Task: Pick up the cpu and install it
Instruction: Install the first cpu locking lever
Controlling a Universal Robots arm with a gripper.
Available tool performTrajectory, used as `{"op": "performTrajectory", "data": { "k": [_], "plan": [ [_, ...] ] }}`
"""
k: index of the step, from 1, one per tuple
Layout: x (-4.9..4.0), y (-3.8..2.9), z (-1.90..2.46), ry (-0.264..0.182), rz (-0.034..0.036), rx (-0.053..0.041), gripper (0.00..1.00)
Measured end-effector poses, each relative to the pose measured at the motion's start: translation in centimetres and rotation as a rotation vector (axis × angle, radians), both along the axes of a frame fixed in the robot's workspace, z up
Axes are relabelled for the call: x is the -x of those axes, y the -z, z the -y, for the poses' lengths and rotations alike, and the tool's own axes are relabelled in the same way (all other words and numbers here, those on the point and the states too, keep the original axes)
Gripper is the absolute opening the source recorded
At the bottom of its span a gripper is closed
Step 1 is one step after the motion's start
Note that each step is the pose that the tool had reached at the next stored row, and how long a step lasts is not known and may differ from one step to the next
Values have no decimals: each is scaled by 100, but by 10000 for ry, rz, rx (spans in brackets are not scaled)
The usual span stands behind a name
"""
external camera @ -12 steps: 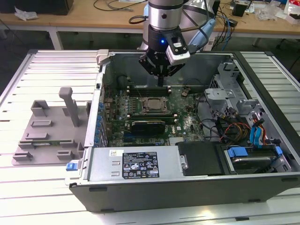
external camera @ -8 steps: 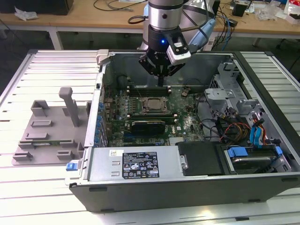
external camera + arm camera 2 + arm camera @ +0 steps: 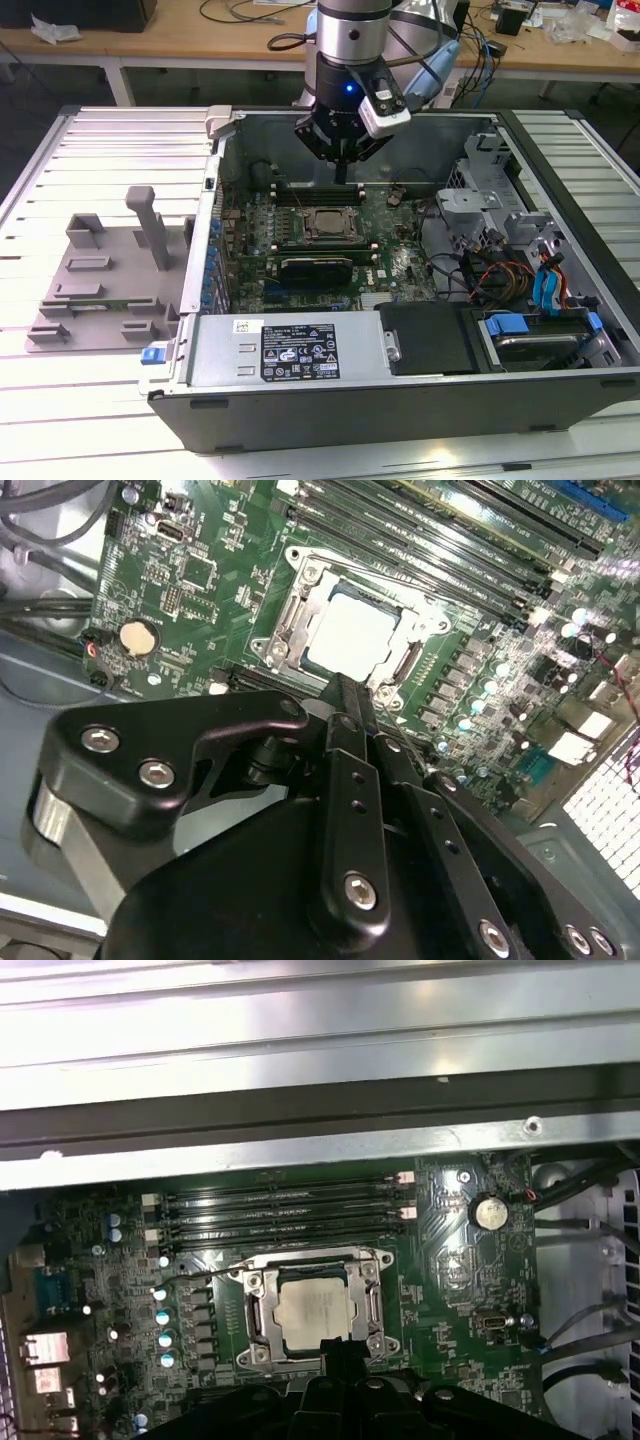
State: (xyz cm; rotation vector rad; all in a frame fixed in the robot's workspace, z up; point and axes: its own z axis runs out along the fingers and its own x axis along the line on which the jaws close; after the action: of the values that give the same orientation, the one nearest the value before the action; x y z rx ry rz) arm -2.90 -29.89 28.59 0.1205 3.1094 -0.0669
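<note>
On the exterior view's left, a grey plastic tray [image 3: 105, 285] lies on the slatted tabletop [image 3: 90, 150], beside the open computer case [image 3: 400, 400]. In the middle of the motherboard [image 3: 400, 265] the cpu [image 3: 328, 226] already sits flat inside the socket frame [image 3: 326, 229], its silver top showing in both wrist views [image 3: 352, 632] [image 3: 312, 1310]. The pincer [image 3: 341, 172] hangs above the board's far edge, its fingers [image 3: 352, 715] pressed together with nothing between them. The risk, as I judge it: a chip seated slightly askew could bend socket contacts if pressed, and a descending arm could catch the memory slots [image 3: 285, 1210].
</note>
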Motion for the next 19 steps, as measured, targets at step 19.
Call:
{"op": "performTrajectory", "data": {
  "k": [19],
  "plan": [
    [290, 8, -2, -423, 2, 0, 11]
  ]
}}
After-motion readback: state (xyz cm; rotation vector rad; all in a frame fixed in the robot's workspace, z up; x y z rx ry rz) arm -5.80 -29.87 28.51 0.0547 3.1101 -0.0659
